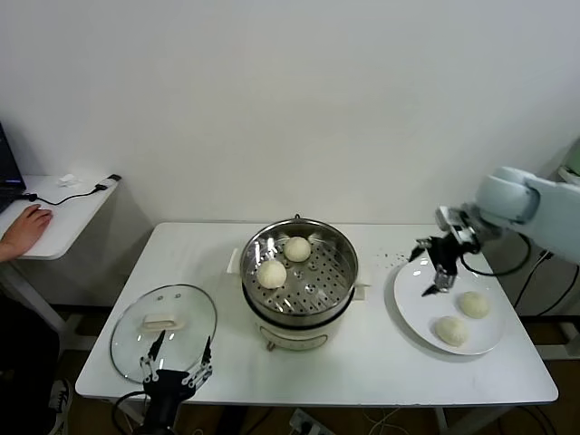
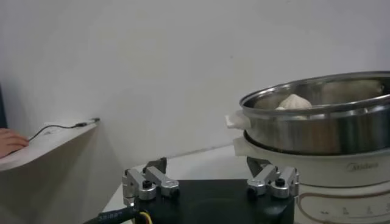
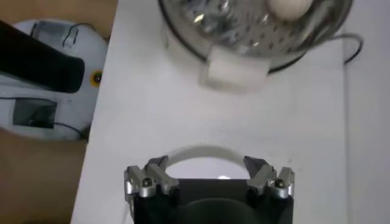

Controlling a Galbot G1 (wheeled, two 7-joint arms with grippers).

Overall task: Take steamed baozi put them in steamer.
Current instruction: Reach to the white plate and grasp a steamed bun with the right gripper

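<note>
The steel steamer (image 1: 337, 272) stands at the middle of the white table with two baozi (image 1: 271, 273) (image 1: 297, 248) on its perforated tray. Two more baozi (image 1: 473, 304) (image 1: 451, 331) lie on the white plate (image 1: 417, 304) at the right. My right gripper (image 1: 430, 270) is open and empty, above the plate's near-steamer side, apart from both buns. In the right wrist view the right gripper (image 3: 206, 163) hangs over the plate's rim (image 3: 195, 151), with the steamer (image 3: 244, 36) beyond. My left gripper (image 1: 177, 362) is open and empty at the table's front left; it (image 2: 208, 164) faces the back wall, with the steamer (image 2: 323, 128) off to its right.
A round glass lid (image 1: 163, 331) lies flat at the front left, just behind the left gripper. A small side table (image 1: 63, 213) with cables and a person's hand (image 1: 23, 231) stands at the far left. The table's front edge is close to the plate and the lid.
</note>
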